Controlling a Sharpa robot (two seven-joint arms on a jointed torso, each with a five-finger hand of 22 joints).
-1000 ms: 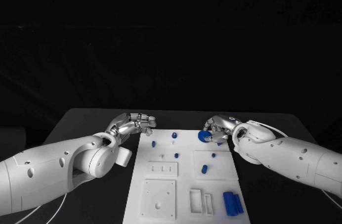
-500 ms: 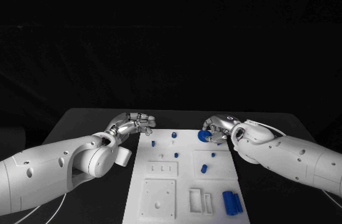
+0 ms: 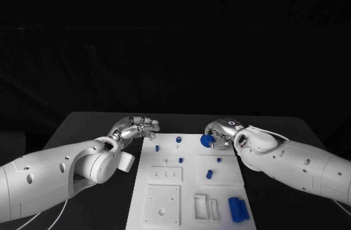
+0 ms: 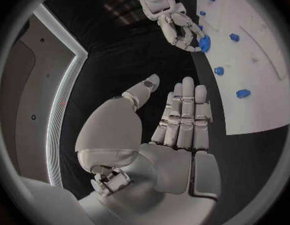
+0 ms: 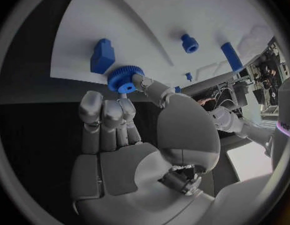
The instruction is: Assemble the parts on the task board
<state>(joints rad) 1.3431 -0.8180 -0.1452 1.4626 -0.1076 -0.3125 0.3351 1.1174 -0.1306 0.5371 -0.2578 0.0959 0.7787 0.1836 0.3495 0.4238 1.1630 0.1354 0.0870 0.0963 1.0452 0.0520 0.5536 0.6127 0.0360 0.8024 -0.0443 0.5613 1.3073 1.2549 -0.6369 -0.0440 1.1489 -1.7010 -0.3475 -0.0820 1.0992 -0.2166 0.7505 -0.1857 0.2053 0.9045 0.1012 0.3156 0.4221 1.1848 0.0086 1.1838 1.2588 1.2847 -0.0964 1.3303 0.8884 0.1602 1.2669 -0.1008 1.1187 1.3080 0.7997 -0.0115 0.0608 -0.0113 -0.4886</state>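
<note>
I have a round blue toothed gear with a short hub [image 5: 125, 79] pinched between the thumb and fingertips of my right robot hand [image 3: 221, 131], up at the far edge of the flat white plastic task board [image 3: 165, 202], at about one o'clock from the board's centre. The teeth sit against my fingers [image 5: 106, 110], and the hub faces toward my palm; I judge this grip leaves the bore free to go down over a post. In my right wrist view the gear hangs just over the board's edge, near a chunky blue block-shaped part [image 5: 102, 55] and apart from a small blue collar [image 5: 190, 43] and a blue rod [image 5: 230, 55] farther in.

My left robot hand [image 3: 137, 127] holds nothing. It waits off the board's far left corner, at roughly eleven o'clock, over the black surface [image 3: 88, 126]. In my left wrist view its fingers [image 4: 185, 117] lie straight and side by side with the thumb apart (parked there, I think, so it stays out of the right arm's way).

On the board, small blue pegs stand in the far half, one short blue cylinder [image 3: 209, 173] stands near the centre, and a pair of long blue bars [image 3: 238, 208] lies at about five o'clock, beside empty rectangular slots [image 3: 205, 207]. Most of the assembly looks undone.
</note>
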